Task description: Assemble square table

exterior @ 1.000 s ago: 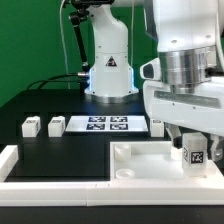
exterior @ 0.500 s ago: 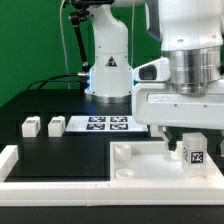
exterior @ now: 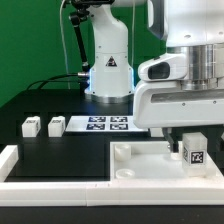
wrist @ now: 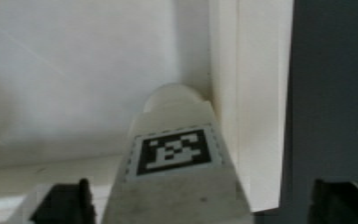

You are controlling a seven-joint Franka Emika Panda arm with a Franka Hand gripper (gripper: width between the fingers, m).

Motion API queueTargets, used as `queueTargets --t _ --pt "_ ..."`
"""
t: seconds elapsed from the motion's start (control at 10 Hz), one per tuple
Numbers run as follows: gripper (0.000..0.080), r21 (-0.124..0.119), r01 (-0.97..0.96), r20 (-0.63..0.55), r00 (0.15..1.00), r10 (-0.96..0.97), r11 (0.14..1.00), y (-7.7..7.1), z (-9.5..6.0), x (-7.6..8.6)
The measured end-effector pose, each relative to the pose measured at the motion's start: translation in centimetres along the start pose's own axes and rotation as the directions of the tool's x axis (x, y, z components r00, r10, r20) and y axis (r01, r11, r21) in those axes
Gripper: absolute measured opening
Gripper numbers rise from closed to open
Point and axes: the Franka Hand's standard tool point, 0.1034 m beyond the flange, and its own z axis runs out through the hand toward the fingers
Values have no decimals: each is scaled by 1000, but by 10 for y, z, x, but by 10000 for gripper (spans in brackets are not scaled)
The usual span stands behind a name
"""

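**Over the tabletop slab: open jaws astride one leg**

Above the white tabletop slab, toward the exterior view's right, my gripper hung with its jaws apart and nothing held. The wrist view showed the tagged leg block between my two dark fingers, with a gap on either side, so no contact was yet made. The leg block stood on the slab, its black-and-white tag facing outward in the exterior view. Two other leg blocks sat on the black table at the exterior view's left, well apart from the slab and just beside the marker board.

I judged the leg to be light, rigid plastic that would not yield under the pads. Its smooth white faces looked slippery, so a skewed squeeze seemed likely to twist or tip it. I reckoned the best hold was on the two plain side faces, square-on at mid-body and clear of the tag. The slab looked far broader and heavier, and I expected it to stay put while the leg was screwed into it.
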Motion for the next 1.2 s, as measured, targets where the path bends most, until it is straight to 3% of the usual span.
queueTargets --t 0.1,0.2,0.3,0.4,0.6,0.7,0.9,1.0,1.2 --pt "368 1 -28 1 1000 28 1000 0 0 0" --pt "368 1 -92 1 996 92 996 0 1 0" --pt "294 0 -165 1 986 165 986 1 1 0" --pt "294 0 -210 1 978 210 978 1 1 0" --pt "294 -6 -490 -3 872 490 872 1 1 0" --pt "294 -10 -674 9 738 674 738 1 1 -2" --pt "294 5 -877 46 481 876 481 4 1 1" --pt "294 -6 -932 68 362 930 363 7 -2 4" --pt "294 -12 -971 79 239 968 241 9 -1 4"
